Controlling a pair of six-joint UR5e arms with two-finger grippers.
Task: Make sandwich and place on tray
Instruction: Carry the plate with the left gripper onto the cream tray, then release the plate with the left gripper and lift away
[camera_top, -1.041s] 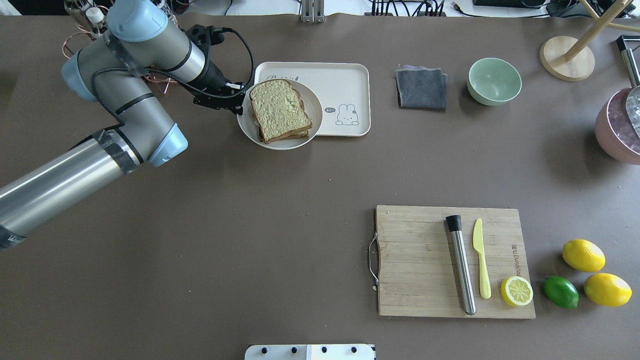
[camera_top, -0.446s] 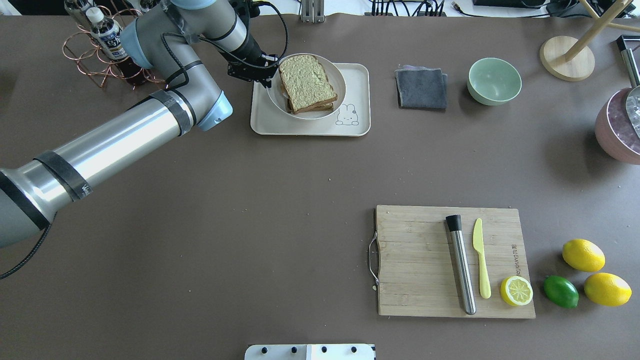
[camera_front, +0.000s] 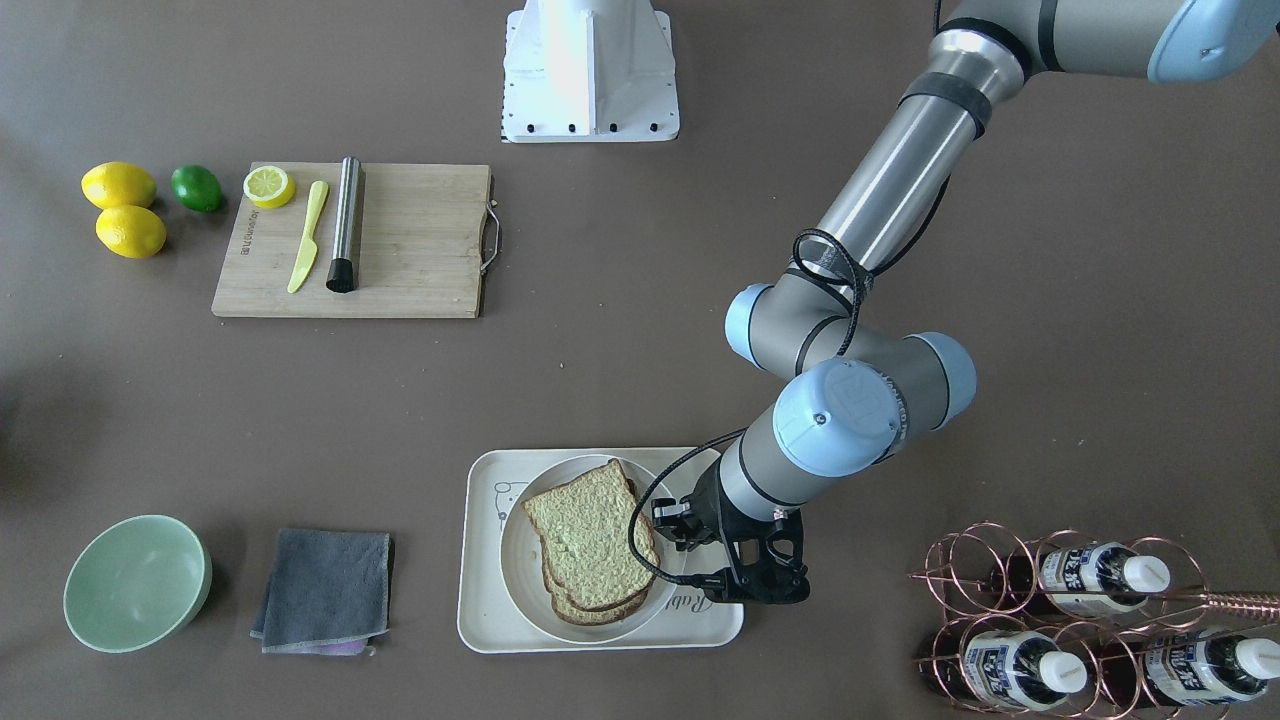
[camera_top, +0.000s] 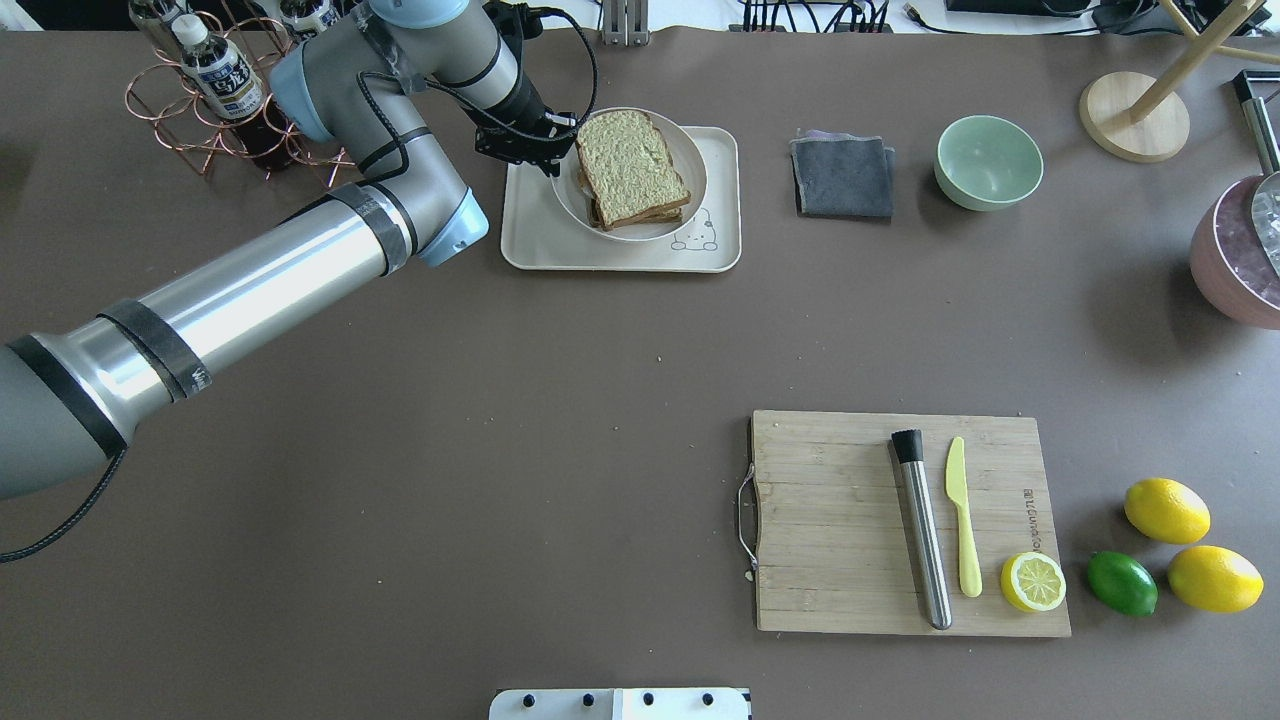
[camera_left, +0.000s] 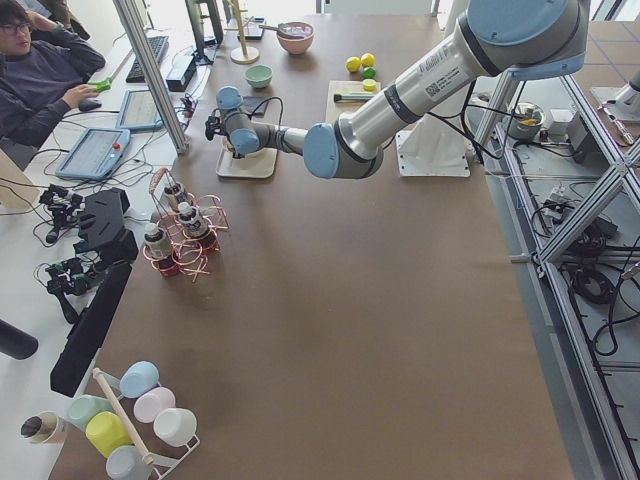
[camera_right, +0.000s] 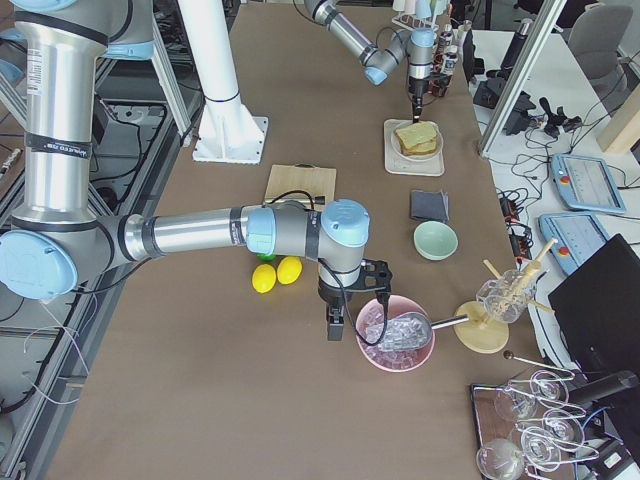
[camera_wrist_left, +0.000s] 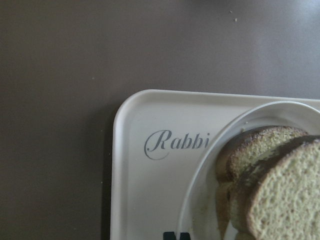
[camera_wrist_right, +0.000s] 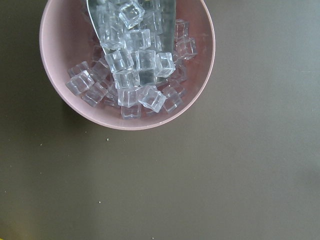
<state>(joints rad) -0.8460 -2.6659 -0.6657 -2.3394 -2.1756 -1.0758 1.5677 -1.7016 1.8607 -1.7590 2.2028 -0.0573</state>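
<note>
Plate (camera_top: 695, 165) with sandwich (camera_top: 632, 165) shifted further across tray (camera_top: 535, 240), our left gripper (camera_top: 552, 152) clamped on its rim, right gripper (camera_right: 350, 312) empty, whether open or closed we cannot tell.

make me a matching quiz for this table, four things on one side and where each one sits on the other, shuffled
Things:
1. sandwich
2. lemon half
3. grey cloth
4. ice cubes

Places:
A. in the pink bowl
B. on the white plate
C. on the wooden cutting board
D. on the table between the tray and the green bowl

Pairs: 1-B, 2-C, 3-D, 4-A
</note>
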